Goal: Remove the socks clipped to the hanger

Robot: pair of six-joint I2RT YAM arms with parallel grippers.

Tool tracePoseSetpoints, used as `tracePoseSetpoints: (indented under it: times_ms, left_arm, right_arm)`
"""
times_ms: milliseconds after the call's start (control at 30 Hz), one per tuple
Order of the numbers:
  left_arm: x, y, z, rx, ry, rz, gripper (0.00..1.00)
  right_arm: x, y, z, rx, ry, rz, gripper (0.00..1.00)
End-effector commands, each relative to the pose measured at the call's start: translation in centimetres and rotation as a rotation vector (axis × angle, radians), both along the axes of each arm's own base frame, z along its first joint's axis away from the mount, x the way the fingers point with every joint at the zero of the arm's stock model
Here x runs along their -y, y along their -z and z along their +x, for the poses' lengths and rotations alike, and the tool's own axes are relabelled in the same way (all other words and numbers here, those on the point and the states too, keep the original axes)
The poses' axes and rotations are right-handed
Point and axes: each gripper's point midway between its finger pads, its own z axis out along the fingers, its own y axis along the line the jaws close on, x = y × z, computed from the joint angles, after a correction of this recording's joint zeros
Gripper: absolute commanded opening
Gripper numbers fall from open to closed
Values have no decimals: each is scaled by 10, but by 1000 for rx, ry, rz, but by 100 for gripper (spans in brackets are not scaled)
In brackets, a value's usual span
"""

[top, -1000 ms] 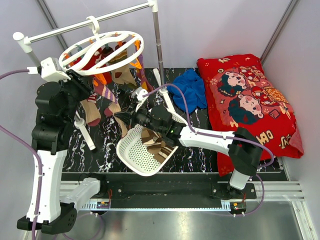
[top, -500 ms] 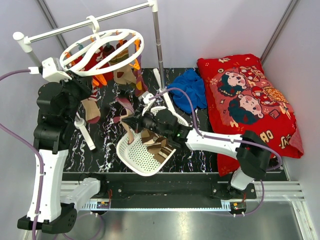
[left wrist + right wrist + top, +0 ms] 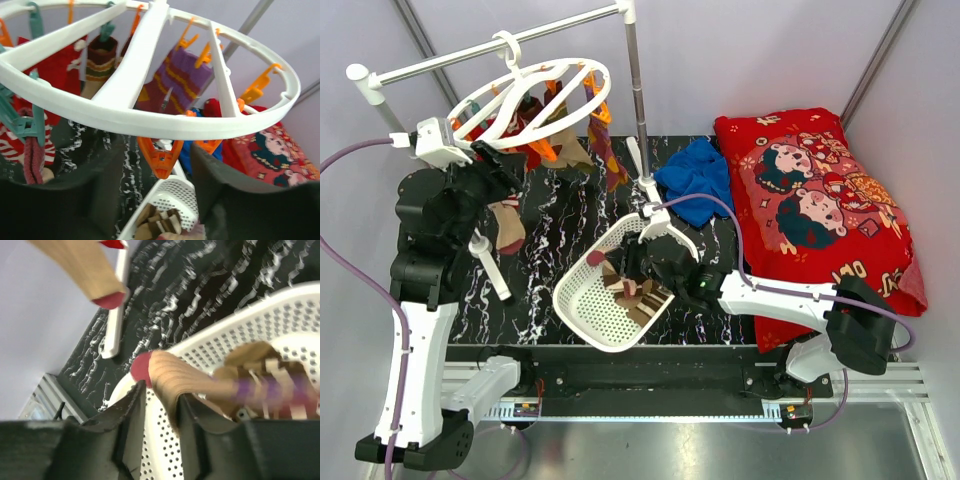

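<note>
While left fingers (image 3: 60, 200) gape beneath the hanger (image 3: 150, 117), right fingers (image 3: 127, 437) straddle a sock (image 3: 175, 377), grip unclear.

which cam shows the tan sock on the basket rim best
Right wrist: the sock lies close up over the basket rim, between the fingers. Top view shows mostly its red toe; left wrist, not discernible.
</note>
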Motion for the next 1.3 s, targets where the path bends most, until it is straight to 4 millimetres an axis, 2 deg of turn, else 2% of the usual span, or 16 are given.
tracePoseSetpoints:
  times_ms: [0,100,233,333,400,467,633,800,933,1100,1267]
  left_arm:
    - [4,-9,-9,52,41,20,70]
    - [6,-4,-13,27,59,49,74]
    - [-13,8,-22,1,-35,69,78]
    - [-20,12,-27,4,-63,97,80]
    - [-25,10,-32,11,-87,103,80]
    - [-32,12,-38,3,-122,116,81]
    - [-67,27,-43,-32,-315,139,81]
    - [-80,48,-27,-105,-390,193,81]
    - [-85,56,-13,-134,-425,218,79]
    - [-106,50,-3,-117,-545,270,78]
    - [-115,49,13,-131,-587,325,75]
  right_arm:
    - [14,8,11,-36,118,-7,45]
    - [14,5,14,-20,122,-10,55]
    - [10,-9,11,19,86,17,66]
    - [8,-18,7,54,48,56,82]
    - [8,-18,4,60,33,72,87]
    - [6,-20,3,61,23,82,89]
    - [3,-23,-1,60,-2,94,89]
    - [1,-29,-5,68,-25,111,89]
    - [1,-39,-9,85,-44,136,89]
    - [5,-47,-12,96,-57,156,88]
    - [10,-57,-14,116,-55,173,88]
